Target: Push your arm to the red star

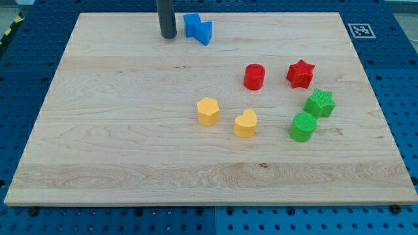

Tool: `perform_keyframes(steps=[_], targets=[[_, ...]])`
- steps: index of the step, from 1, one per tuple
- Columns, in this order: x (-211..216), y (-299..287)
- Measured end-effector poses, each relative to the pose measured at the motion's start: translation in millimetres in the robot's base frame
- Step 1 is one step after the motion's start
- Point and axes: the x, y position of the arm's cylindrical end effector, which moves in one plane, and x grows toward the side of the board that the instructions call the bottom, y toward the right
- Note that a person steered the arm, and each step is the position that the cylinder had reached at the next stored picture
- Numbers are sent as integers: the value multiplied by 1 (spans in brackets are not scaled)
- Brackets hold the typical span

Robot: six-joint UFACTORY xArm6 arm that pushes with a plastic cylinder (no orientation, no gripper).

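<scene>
The red star [300,74] lies on the wooden board at the view's right, a little above the middle. My tip [168,36] stands near the view's top, left of centre, far to the left of the red star and above it. A blue block [198,28] of irregular shape lies just to the right of my tip, a small gap apart. A red cylinder [254,76] lies to the left of the red star, between it and my tip.
A green star [320,103] and a green cylinder [303,126] lie below the red star. A yellow hexagon [208,111] and a yellow heart [245,123] lie near the middle. The wooden board [117,130] rests on a blue perforated table.
</scene>
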Motion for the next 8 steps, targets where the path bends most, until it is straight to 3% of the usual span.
perform_keyframes(steps=[2,4,5,6,8], targets=[[23,6],[137,67],[165,116],[182,165],[175,237]])
